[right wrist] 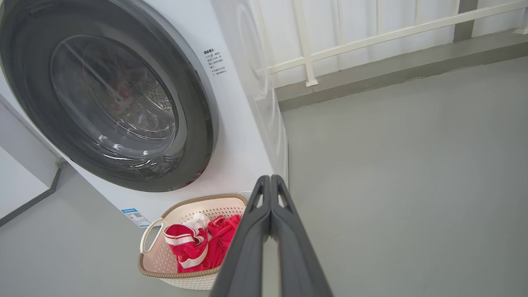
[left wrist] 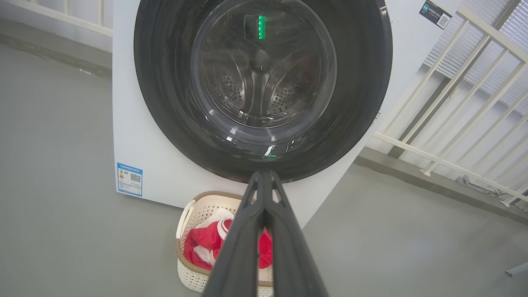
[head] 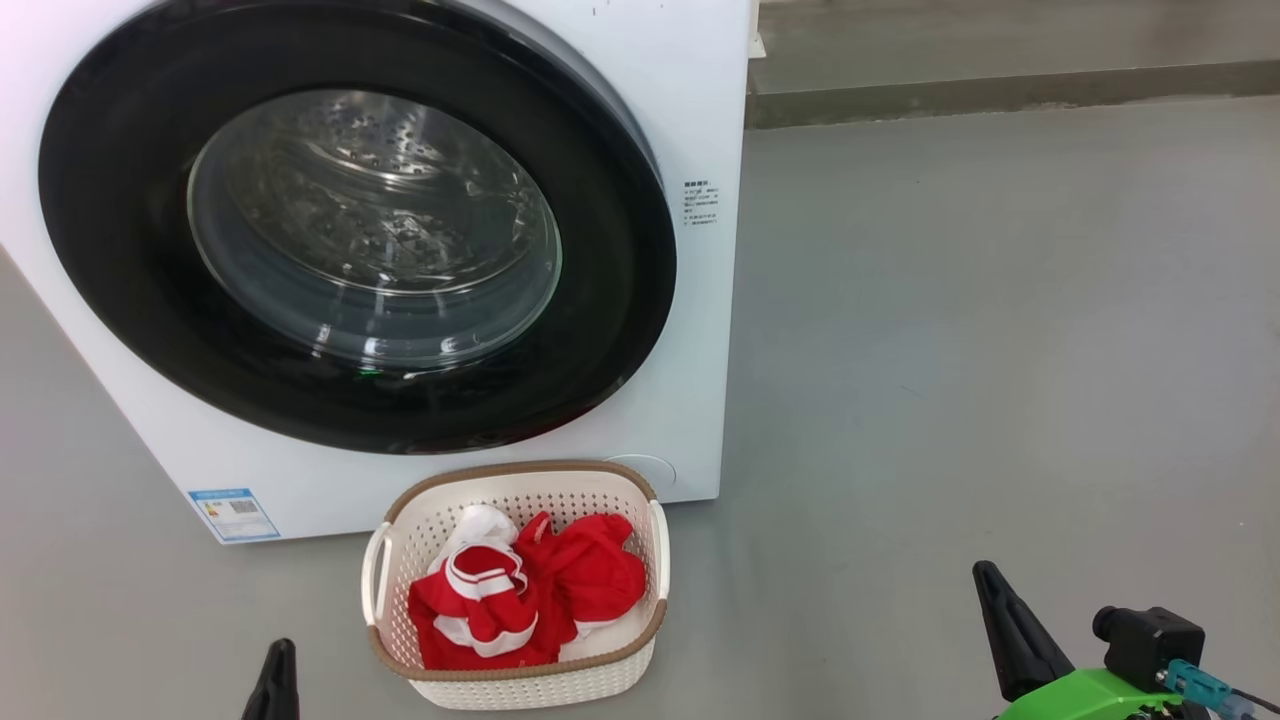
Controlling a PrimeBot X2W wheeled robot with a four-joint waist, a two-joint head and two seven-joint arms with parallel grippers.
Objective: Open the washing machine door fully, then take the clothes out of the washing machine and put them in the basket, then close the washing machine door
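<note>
- Left wrist view, first entry: our left gripper. Its two long dark fingers are pressed together to the tips and pinch nothing. It points up the middle of the frame towards the lower rim of the door.
- Right gripper: fingers likewise pressed flat together and empty, rising from the bottom centre of the right wrist view. In the head view it sits at the lower right, well apart from everything else.
- Basket: bottom centre of the head view, standing just in front of the machine and below the door. We judge it is placed there so garments lifted out have only a short way to go.
- Clothes: red garments with white trim, heaped inside the basket, with a white piece at the upper left of the heap.
- Washing machine door: upper left of the head view. Its black rim lies flush on the white front, so we read it as closed.
- Drum: seen through the glass it looks like bare perforated steel, as far as the reflections allow.
- Washing machine: white body with a blue label at its lower left corner.
- Floor: plain grey, right half of the head view.
- Our reading: every step looks done, and shut, empty fingers held low suit arms with nothing left to carry.
</note>
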